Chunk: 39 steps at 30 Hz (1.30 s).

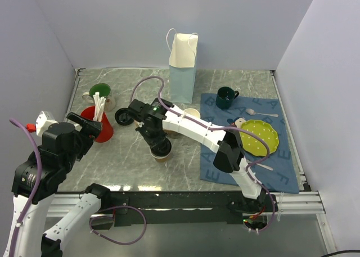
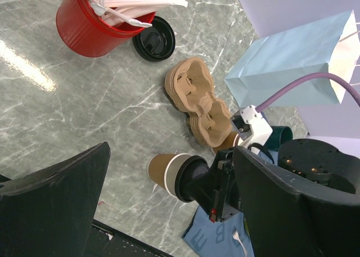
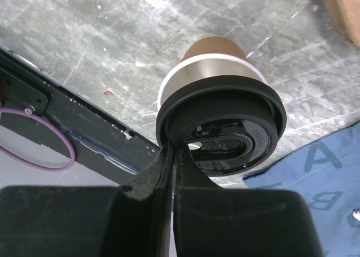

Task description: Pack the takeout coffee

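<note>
The takeout coffee cup (image 1: 161,152), tan kraft paper, stands on the marble table near the middle front. Its black lid (image 3: 236,127) is held just above its rim. My right gripper (image 1: 155,138) is directly over it, its fingers pinched on the lid's near edge (image 3: 173,156). The cup (image 2: 163,170) and lid also show in the left wrist view, under the right gripper. My left gripper (image 1: 84,125) is open and empty, held above the table's left side, apart from the cup.
A red cup of white sticks (image 1: 97,125) and a loose black lid (image 1: 122,116) stand at left. Stacked cardboard carriers (image 2: 199,99) lie behind the cup. A pale blue paper bag (image 1: 183,66) stands at back. A green mug (image 1: 226,98), second kraft cup (image 1: 192,113) and green plate (image 1: 256,136) are on the right.
</note>
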Motion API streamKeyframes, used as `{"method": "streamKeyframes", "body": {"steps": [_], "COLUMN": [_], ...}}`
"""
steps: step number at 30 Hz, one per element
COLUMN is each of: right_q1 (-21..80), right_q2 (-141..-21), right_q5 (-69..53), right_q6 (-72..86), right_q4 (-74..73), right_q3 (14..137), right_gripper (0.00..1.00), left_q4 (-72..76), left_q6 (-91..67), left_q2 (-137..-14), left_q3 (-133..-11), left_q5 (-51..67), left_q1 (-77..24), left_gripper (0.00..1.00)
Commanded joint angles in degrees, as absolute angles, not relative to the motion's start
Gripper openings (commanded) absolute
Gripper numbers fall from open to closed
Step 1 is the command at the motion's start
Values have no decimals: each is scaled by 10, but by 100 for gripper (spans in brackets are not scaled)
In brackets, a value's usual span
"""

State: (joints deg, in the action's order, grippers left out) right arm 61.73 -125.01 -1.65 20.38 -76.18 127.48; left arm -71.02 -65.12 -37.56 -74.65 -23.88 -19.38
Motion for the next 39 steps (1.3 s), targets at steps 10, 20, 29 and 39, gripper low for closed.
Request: {"method": "streamKeyframes", "body": {"steps": [10, 20, 29, 39], "right_q1": [624, 624, 625, 590], "right_q2": [-1280, -1277, -1267, -1201], "right_q5": [-16, -28, -40, -76], "right_q6": [199, 201, 207, 214], "right_q4": [-777, -763, -759, -732], "right_q3": [1288, 1289, 1309, 1286], "right_gripper": [0, 18, 33, 39], "left_q4": [-709, -703, -687, -644], "left_q6": [-641, -636, -621, -563], "left_q2": [-372, -375, -383, -395], "left_q3": [-757, -751, -740, -684], "left_q5": [-249, -247, -236, -157], "left_q1": [-193, -193, -193, -193], "left_gripper": [97, 97, 97, 99]}}
